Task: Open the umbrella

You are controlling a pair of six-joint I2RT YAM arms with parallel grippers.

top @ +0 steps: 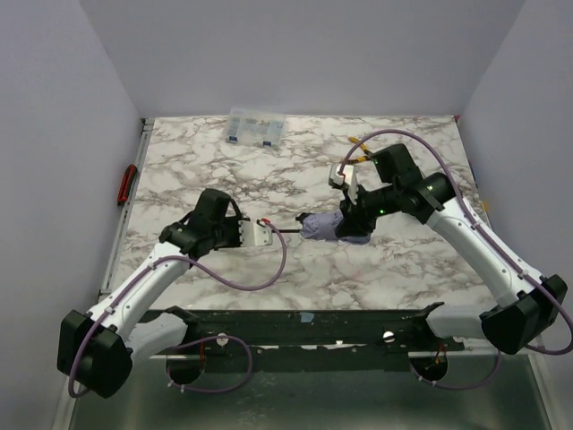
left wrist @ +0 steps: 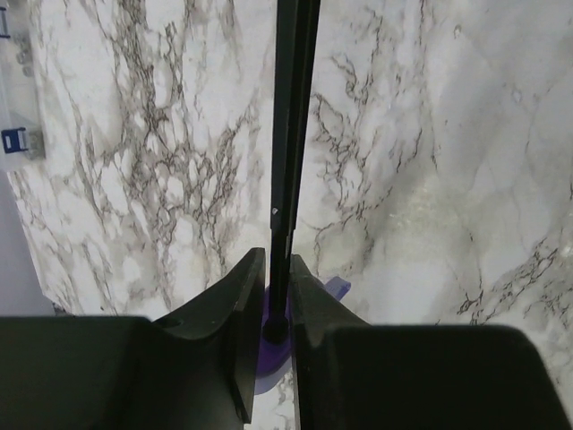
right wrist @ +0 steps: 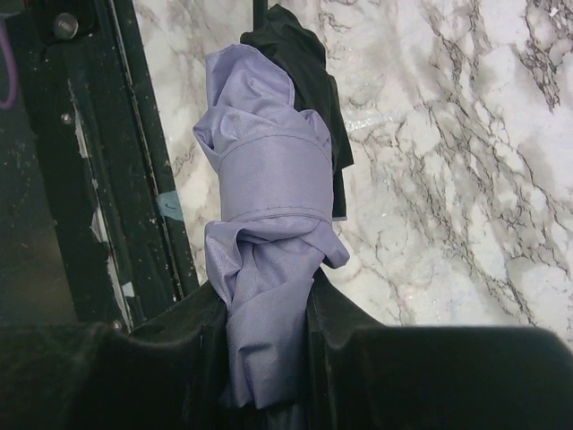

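At the middle of the marble table, the umbrella, likely light, is held at both ends: the left gripper pinches its thin, stiff shaft by the handle, while the right gripper clamps the soft, strapped canopy, seemingly sound holds.

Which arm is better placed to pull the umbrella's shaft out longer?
Probably left: the left pincer clamps the thin black shaft beside the small lavender handle; the right pincer only anchors the folded pale lavender canopy.
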